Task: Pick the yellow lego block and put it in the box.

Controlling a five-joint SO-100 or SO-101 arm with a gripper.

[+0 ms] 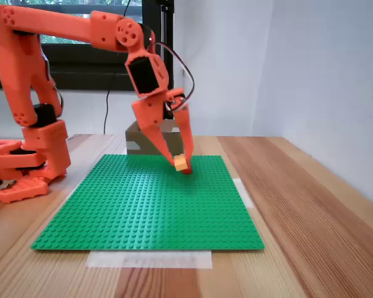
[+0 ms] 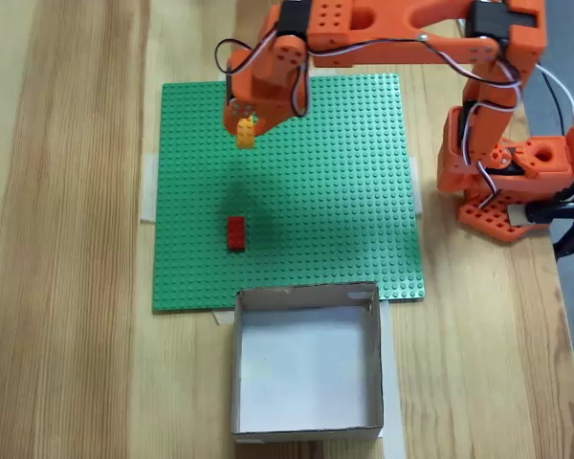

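Note:
My orange gripper [image 1: 180, 162] is shut on the yellow lego block [image 1: 181, 162], which hangs a little above the green baseplate [image 1: 143, 205]. In the fixed view from above, the gripper [image 2: 244, 129] holds the yellow block [image 2: 246, 132] over the plate's upper left part [image 2: 344, 191]. The box [image 2: 306, 292] is brown cardboard with a pale inside and stands just past the plate's lower edge. In the fixed view from the side, the box [image 1: 140, 133] shows behind the gripper.
A small red brick [image 2: 235, 233] lies on the plate between the held block and the box; a sliver of the red brick [image 1: 187, 170] peeks out beside the yellow one. The arm's base [image 2: 502, 172] stands right of the plate. White walls close the far side.

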